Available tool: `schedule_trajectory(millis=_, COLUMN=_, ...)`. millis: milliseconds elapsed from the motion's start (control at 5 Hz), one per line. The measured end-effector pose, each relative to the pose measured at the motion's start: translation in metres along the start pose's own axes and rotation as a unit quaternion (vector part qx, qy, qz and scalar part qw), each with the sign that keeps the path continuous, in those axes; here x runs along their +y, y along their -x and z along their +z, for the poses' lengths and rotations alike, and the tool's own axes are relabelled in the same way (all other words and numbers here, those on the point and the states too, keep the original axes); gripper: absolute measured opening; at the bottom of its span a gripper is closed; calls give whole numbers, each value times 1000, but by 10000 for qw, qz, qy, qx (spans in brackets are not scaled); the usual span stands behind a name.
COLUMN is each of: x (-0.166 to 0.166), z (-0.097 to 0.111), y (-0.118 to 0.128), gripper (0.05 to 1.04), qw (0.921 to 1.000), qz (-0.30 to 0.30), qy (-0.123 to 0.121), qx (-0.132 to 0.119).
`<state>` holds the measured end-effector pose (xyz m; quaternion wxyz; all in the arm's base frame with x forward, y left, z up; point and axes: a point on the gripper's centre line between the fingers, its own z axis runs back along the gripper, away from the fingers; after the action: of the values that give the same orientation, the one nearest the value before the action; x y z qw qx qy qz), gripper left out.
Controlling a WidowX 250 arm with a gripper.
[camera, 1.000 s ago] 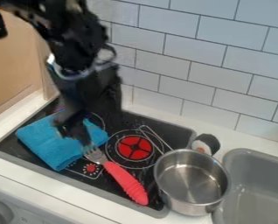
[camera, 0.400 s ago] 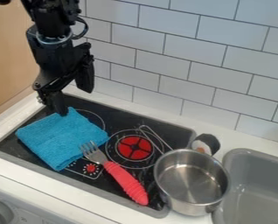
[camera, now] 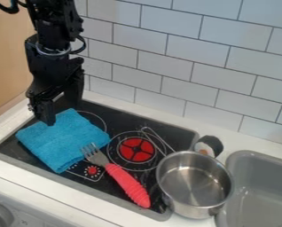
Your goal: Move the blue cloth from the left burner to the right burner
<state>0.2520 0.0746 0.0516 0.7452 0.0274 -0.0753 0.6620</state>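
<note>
At the upper left of the stove, the black gripper hangs down with its fingers spread apart and nothing between them. Its front finger is over the back left edge of the blue cloth; whether they touch I cannot tell. The folded cloth lies flat over the left burner, covering most of its ring. To the right is the right burner, red in the middle with a white ring and no cloth on it.
A red-handled fork lies with its tines by the cloth's right edge. A steel pot stands right of the burner, its wire handle reaching over it. Behind the pot sits a small dark object. A grey sink is at the right; a tiled wall rises behind.
From over the cloth's right part, the gripper has moved back and left, lately dropping slightly by the cloth's back left edge. The cloth and fork have not moved.
</note>
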Motion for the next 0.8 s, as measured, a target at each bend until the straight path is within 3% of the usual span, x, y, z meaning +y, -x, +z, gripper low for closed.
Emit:
schedule_trajectory(millis=600, x=4, z=-25, y=0, gripper=999, qw=9994, qz=0, qy=-348, qx=60)
schedule_trajectory(millis=800, x=2, z=-34, y=-4, gripper=999, qw=9989, qz=24, qy=-464, qx=-35)
